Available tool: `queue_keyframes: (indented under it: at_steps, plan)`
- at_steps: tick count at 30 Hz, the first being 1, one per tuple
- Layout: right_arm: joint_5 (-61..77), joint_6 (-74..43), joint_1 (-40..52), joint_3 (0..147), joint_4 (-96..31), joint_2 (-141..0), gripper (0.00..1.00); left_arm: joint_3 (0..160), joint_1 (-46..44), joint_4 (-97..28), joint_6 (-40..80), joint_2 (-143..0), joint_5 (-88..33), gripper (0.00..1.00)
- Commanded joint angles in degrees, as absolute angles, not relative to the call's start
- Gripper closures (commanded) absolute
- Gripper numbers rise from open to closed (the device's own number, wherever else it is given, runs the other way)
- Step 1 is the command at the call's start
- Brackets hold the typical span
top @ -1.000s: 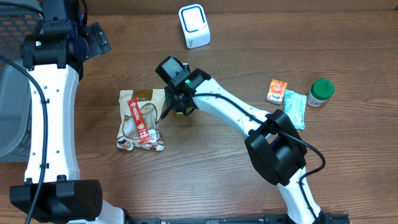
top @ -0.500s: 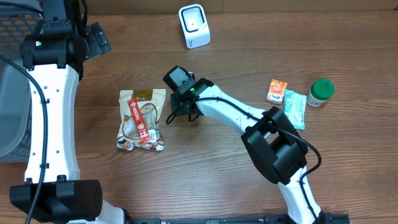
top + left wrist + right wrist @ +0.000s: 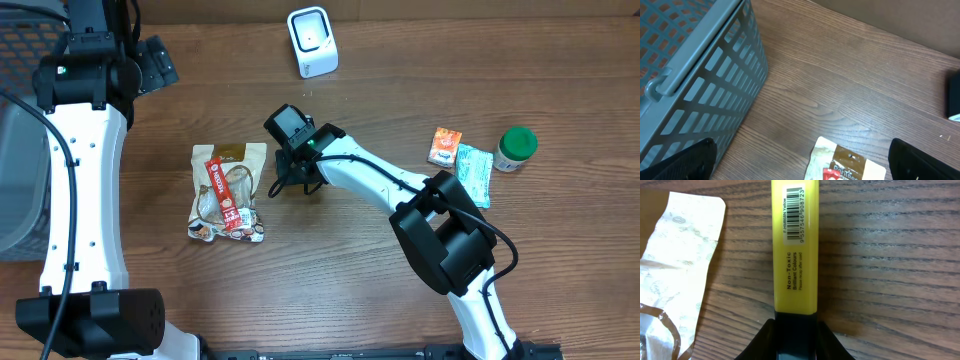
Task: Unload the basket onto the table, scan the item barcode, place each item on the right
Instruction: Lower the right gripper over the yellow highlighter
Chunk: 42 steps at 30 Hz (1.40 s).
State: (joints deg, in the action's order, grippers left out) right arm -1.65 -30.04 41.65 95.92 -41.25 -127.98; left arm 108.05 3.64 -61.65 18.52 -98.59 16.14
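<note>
Right arm has dropped a touch beside the snack pouch point(image 3: 228, 192), on its right side, and its jaws have been narrowing all the way. Close in now, on the right wrist view: the right end effector point(image 3: 796, 325) straddles the black cap end of a yellow highlighter point(image 3: 795, 255), which lies flat on the bench point(image 3: 330, 290). The fingers sit tight to the cap on both sides, and though it is black on black, they are biting now. The barcode point(image 3: 793, 215) faces straight up at the far end of the barrel, in plain sight. The pouch's pale edge lies just beside the highlighter on the left.

Further out, the white scanner point(image 3: 313, 42) stands well apart, up the bench. Further still, the left end effector point(image 3: 802, 160) hangs wide open holding nothing, near the grey basket point(image 3: 700, 75).

Now the worry. This looks like a pinch on the cap alone, far from the barrel's middle, so on the lift the long yellow body could droop or swing. The cap might even pull off. Any twist in the grip would turn that label away from the scanner.
</note>
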Motion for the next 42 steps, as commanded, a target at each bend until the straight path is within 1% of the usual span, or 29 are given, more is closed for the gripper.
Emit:
queue_keyframes:
  at_steps: [1, 7, 13, 19, 22, 25, 26, 27, 35, 38, 39, 42]
  plan:
    - [-1.6, -29.2, 40.7, 96.2, -42.3, -126.3, 0.96, 108.5, 3.6, -61.5, 19.3, -99.1, 16.9, 0.00]
    - [-1.6, -27.6, 39.6, 96.5, -44.9, -123.5, 0.96, 108.5, 3.6, -61.5, 19.3, -99.1, 16.9, 0.00]
    - [-1.6, -25.0, 39.5, 96.5, -51.0, -123.4, 0.96, 108.5, 3.6, -61.5, 19.3, -99.1, 16.9, 0.00]
    - [-2.3, -24.9, 39.5, 96.5, -56.1, -123.4, 0.96, 108.5, 3.6, -61.5, 19.3, -99.1, 16.9, 0.00]
    - [-2.7, -22.3, 39.4, 96.5, -56.8, -123.4, 0.95, 108.5, 3.6, -61.5, 19.3, -99.1, 16.9, 0.00]
    - [-2.7, -22.0, 39.4, 96.7, -57.4, -123.4, 0.90, 108.5, 3.6, -61.5, 19.3, -99.1, 16.9, 0.00]
    - [-2.7, -22.0, 39.4, 96.9, -57.8, -123.4, 0.77, 108.5, 3.6, -61.5, 19.3, -99.1, 16.9, 0.00]
    - [-2.7, -22.0, 39.4, 97.1, -58.0, -123.4, 0.73, 108.5, 3.6, -61.5, 19.3, -99.1, 16.9, 0.00]
    - [-2.6, -21.6, 38.0, 102.3, -62.6, -123.1, 0.70, 108.5, 3.6, -61.5, 19.3, -99.1, 16.9, 0.00]
    - [-0.5, -18.9, 36.1, 104.2, -64.9, -123.1, 0.69, 108.5, 3.6, -61.5, 19.3, -99.1, 16.9, 0.00]
    - [0.6, -18.8, 35.2, 104.3, -65.4, -123.1, 0.65, 108.5, 3.6, -61.5, 19.3, -99.1, 16.9, 0.00]
    - [5.4, -17.6, 32.3, 104.2, -66.0, -123.2, 0.64, 108.5, 3.6, -61.5, 19.3, -99.1, 16.9, 0.00]
